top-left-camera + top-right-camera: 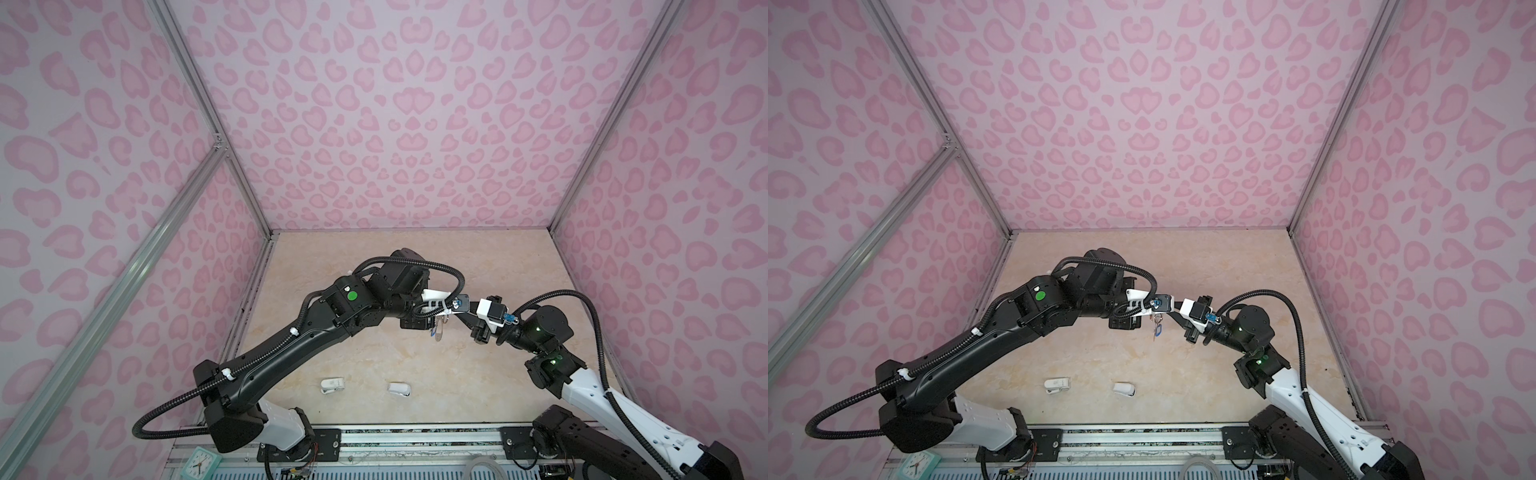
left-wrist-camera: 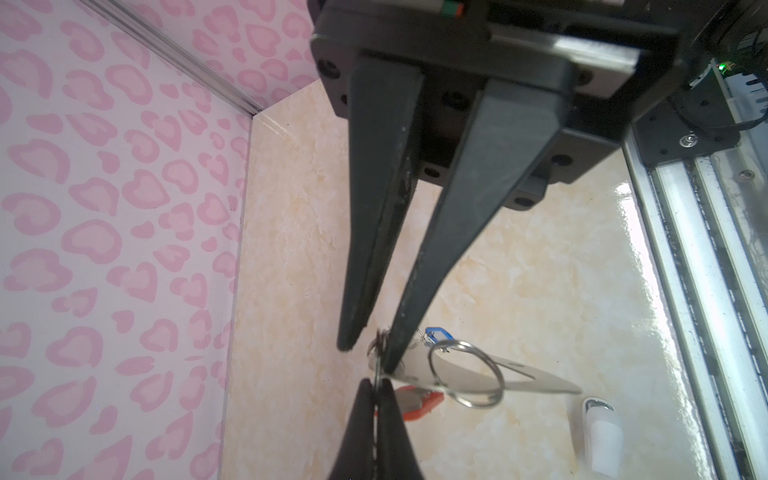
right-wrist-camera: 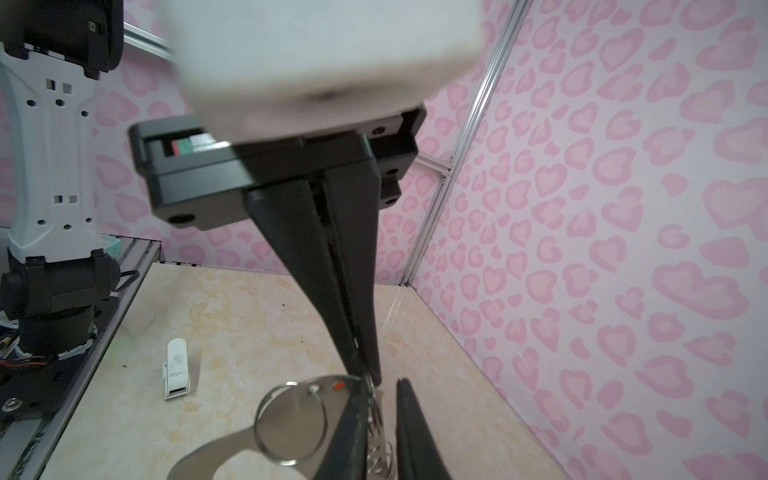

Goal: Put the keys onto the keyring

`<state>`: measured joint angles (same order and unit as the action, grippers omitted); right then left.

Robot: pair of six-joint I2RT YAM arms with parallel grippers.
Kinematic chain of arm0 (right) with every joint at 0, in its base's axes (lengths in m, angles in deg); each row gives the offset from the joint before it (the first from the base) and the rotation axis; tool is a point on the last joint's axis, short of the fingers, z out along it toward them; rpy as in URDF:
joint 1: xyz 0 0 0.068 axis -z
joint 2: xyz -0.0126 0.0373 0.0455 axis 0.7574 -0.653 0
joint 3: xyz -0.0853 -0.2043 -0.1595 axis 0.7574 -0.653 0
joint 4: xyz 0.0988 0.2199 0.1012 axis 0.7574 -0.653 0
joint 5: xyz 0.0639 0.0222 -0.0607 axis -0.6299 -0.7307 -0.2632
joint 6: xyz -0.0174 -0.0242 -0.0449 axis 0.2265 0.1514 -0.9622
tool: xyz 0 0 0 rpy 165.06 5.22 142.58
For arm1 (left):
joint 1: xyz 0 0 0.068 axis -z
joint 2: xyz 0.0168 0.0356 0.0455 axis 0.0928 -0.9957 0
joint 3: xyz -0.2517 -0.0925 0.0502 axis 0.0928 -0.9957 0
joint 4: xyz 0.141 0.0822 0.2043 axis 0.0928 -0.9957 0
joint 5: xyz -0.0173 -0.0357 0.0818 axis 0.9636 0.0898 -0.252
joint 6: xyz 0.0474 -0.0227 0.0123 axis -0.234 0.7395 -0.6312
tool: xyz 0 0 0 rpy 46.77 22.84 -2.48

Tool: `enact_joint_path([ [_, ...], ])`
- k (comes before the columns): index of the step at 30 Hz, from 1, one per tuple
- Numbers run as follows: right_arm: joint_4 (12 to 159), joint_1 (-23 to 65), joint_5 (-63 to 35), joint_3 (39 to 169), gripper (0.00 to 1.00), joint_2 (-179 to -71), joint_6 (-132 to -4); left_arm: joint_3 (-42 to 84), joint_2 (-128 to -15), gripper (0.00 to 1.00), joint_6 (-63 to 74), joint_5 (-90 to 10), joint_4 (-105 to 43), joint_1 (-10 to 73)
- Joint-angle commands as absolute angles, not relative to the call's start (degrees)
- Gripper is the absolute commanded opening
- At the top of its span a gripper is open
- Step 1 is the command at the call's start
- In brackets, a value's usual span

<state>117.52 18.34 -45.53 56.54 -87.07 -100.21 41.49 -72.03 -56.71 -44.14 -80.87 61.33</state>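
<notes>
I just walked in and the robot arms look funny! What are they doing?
Up in the air above the table, the left hand is shut on a flat metal keyring, and the right hand is closing on its edge. A red tag and a blue tag dangle beside it; I can't tell if both are hooked on. Two white things lie on the table.

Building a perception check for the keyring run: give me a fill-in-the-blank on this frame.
1. The left claw grips the flat grey ___.
2. The right claw is closing on one of its small wire ___.
3. One key tag is blue; the other tag is ___.
4. ___ small white objects lie on the table.

Missing words: keyring; rings; red; two
</notes>
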Motion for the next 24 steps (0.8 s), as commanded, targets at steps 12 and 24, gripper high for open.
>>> enact_joint_path([
  [12,115.1,18.3,-46.5,57.4,0.00,-89.2,-101.5,40.3,-70.9,0.03,-58.4,-41.9,-79.7,61.5],
  [24,121.0,19.6,-47.4,55.1,0.00,-89.4,-98.9,37.8,-69.7,0.03,-57.3,-42.6,-76.5,61.4],
])
